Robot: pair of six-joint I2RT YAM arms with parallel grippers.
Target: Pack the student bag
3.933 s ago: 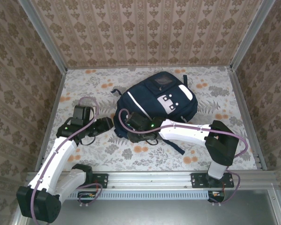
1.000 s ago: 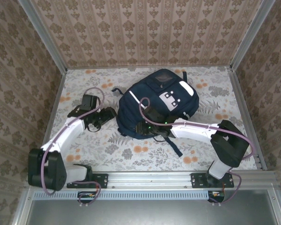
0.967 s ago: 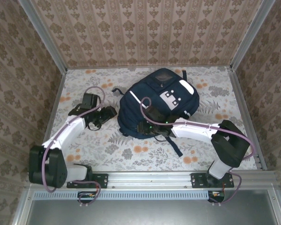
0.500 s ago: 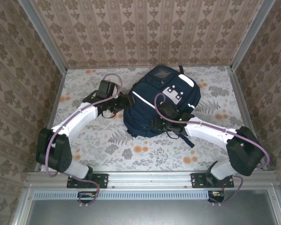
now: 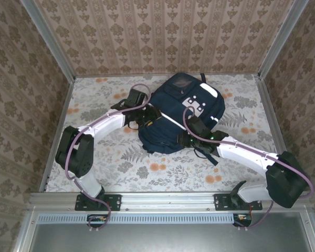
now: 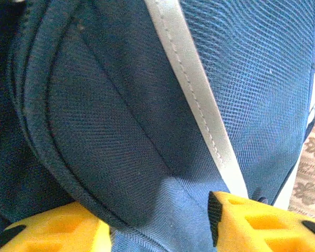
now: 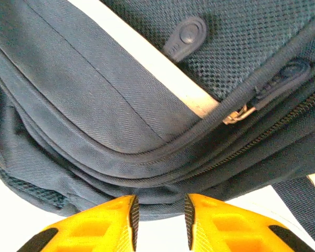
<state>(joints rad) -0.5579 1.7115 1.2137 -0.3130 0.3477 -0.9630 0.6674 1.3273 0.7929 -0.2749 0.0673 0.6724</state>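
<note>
The backpack (image 5: pixel 181 113) lies on the table (image 5: pixel 94 157), toward the far edge and right of centre. The left gripper (image 6: pixel 160 220) presses into the bag's left side, its fingers apart with blue fabric bulging between them. I cannot tell if it grips. The right gripper (image 7: pixel 160 210) sits at the bag's near edge, below a zipper pull (image 7: pixel 236 114), its fingers nearly together. Whether they pinch fabric is unclear.

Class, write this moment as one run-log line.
left hand: straddling student bag fabric, grip unclear | right hand: at bag edge, grip unclear

Navy student bag (image 5: pixel 170 105) lying flat, white-striped front up.
</note>
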